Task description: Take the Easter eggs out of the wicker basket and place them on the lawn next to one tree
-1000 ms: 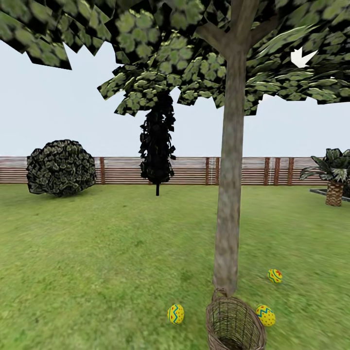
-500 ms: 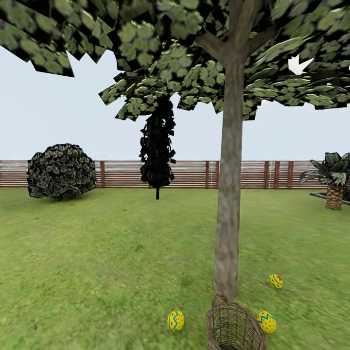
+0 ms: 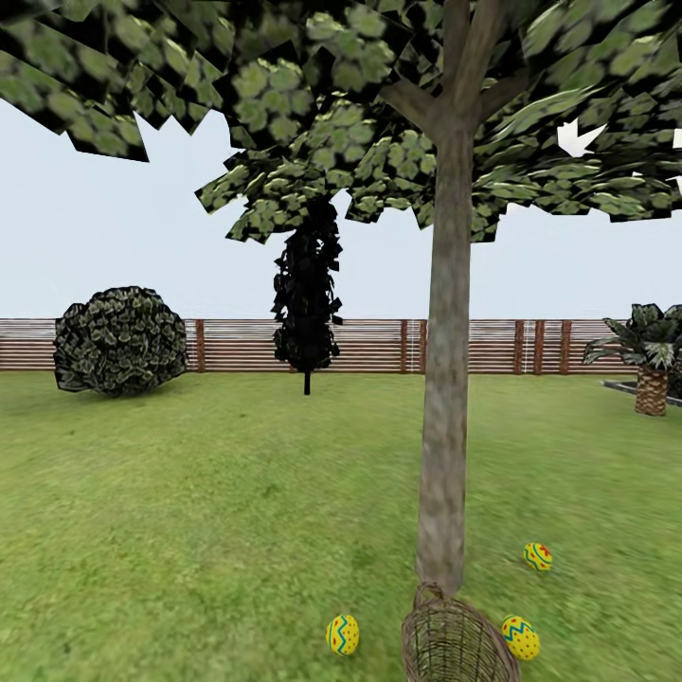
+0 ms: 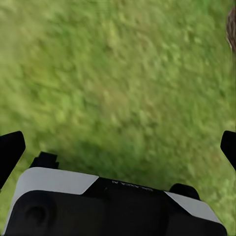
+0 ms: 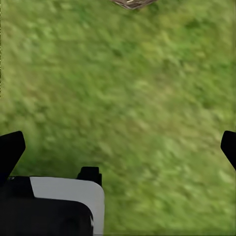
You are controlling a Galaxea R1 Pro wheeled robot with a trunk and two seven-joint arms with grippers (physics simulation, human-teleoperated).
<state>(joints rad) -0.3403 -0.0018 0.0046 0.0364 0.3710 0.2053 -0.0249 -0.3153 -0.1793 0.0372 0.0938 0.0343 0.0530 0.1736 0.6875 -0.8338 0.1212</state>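
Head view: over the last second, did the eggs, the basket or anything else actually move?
Nothing on the lawn moved. The whole picture slid down a little, so the camera tilted up. The three Easter eggs lie on the grass around the tree as before, and the wicker basket stands at its foot. In the wrist views, the left tool and right tool are open over grass.

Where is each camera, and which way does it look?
Head view: up on the robot, facing forward at the thin grey-brown tree, tan wicker basket and three yellow eggs.
Left wrist view: by the left end effector, over green lawn.
Right wrist view: by the right end effector, over grass.
Both wrist views share lawn and basket weave at an edge.
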